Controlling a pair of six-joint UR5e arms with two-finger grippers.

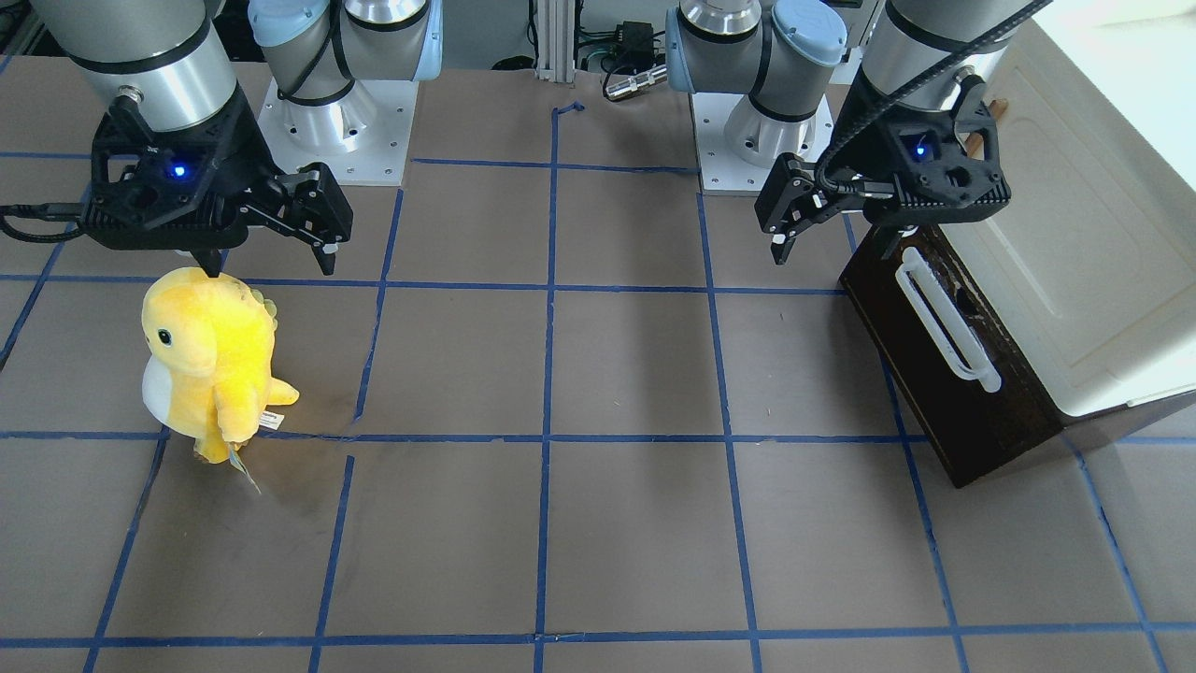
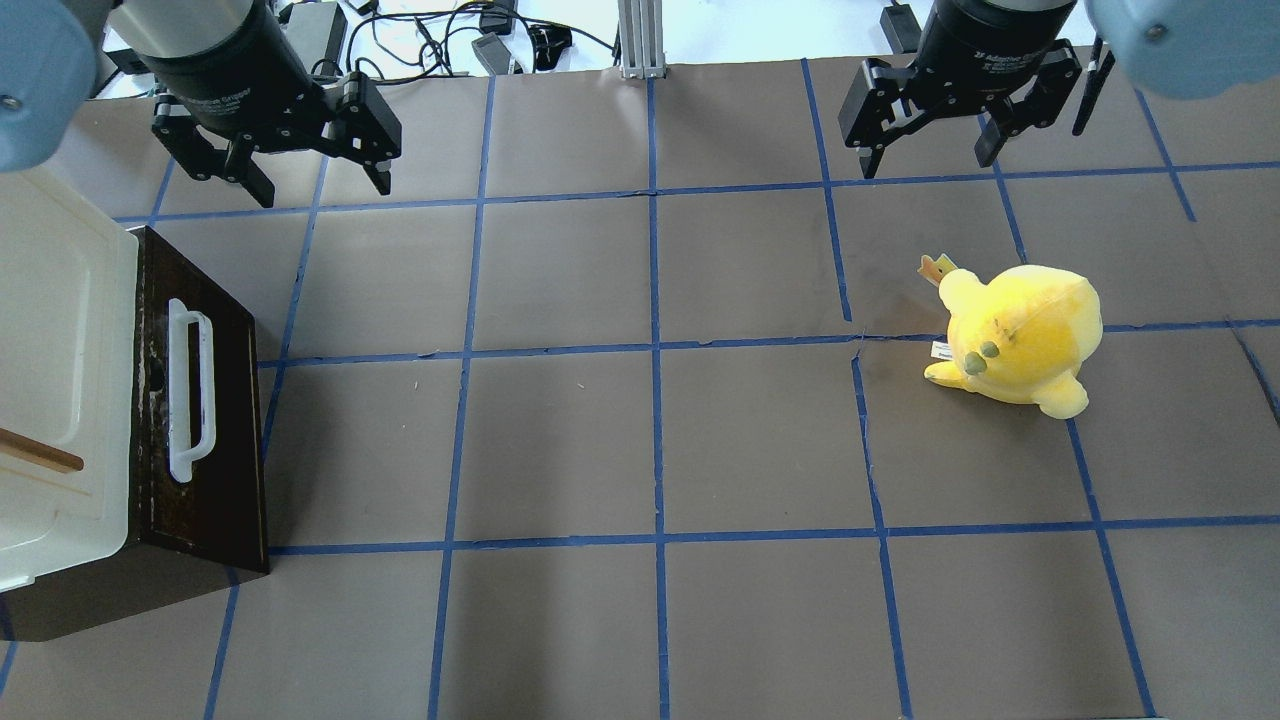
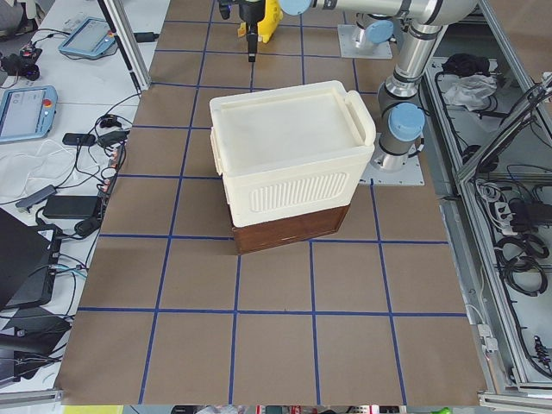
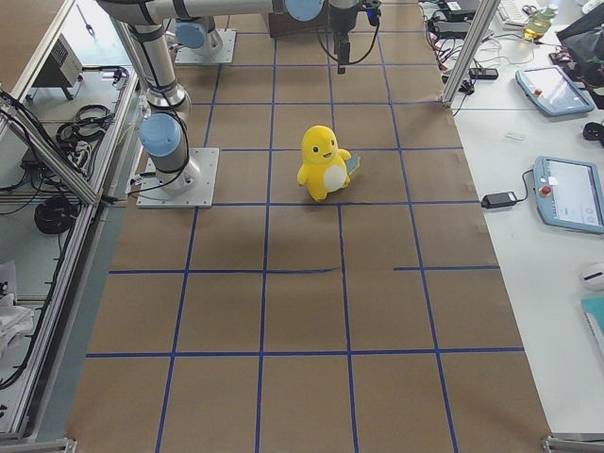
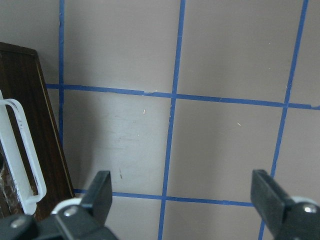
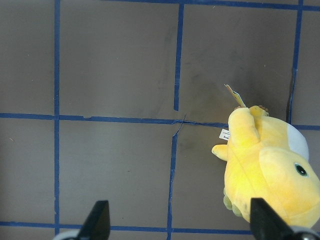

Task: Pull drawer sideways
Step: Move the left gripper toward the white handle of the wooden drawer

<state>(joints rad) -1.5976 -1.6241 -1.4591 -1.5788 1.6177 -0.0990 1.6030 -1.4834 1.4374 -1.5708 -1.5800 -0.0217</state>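
Brown paper with a blue tape grid covers the table (image 2: 650,450). Over it, on the robot's left, hangs the left gripper (image 2: 322,190), its fingers spread wide and holding nothing, with only bare paper between them in the wrist view. Just beside it, apart and lower, is the front of the wide dark brown wooden drawer (image 2: 225,440). That front faces the table's middle and carries a long white bar handle (image 2: 190,395), untouched. The drawer sits under a cream plastic cabinet (image 2: 60,330) with a small brown wooden handle (image 2: 40,452) at the table's left end. Far to the right, the right gripper (image 2: 928,162) also hangs spread and empty, near a yellow plush dinosaur toy (image 2: 1020,335) standing on the paper, well apart from the drawer.
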